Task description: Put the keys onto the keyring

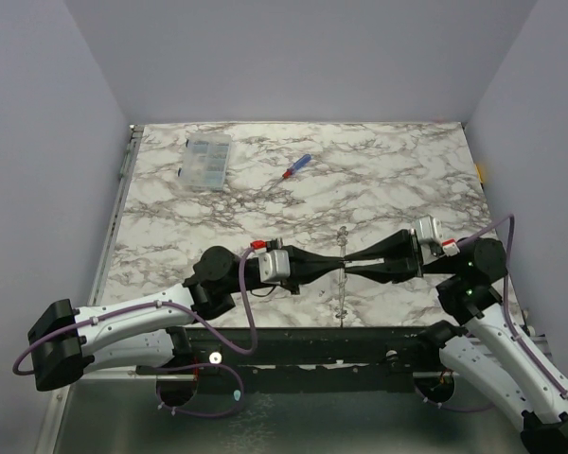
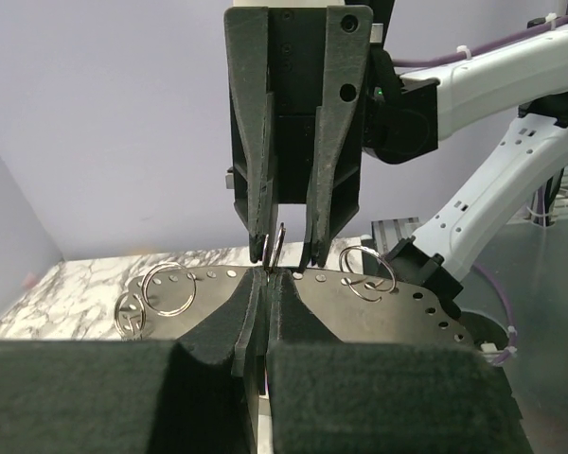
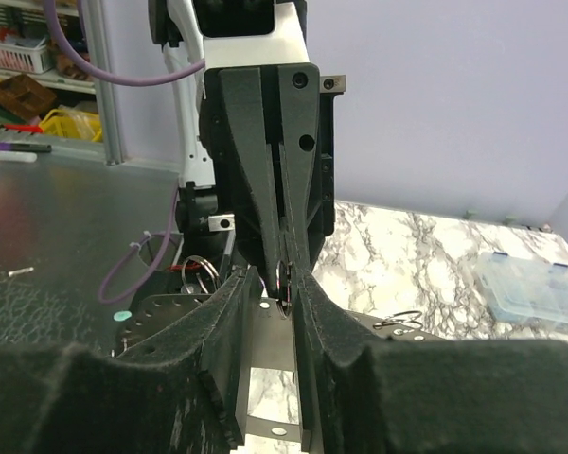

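**Keyring aloft, keys not on**

The keyring (image 2: pixel 412 307), a pale perforated strip, hangs above the surface (image 1: pixel 388 180), well to the near side of the clear box (image 1: pixel 208 161). The left claw (image 2: pixel 268 282) pinches its middle tight, by a small split ring (image 2: pixel 277 248). The right claw (image 2: pixel 286 257), narrowly parted, straddles that ring. No keys show; the next move likely calls for freeing a claw to fetch one.

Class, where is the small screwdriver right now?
Top view: the red-and-blue screwdriver lies far back on the marble table, just right of the clear compartment box.
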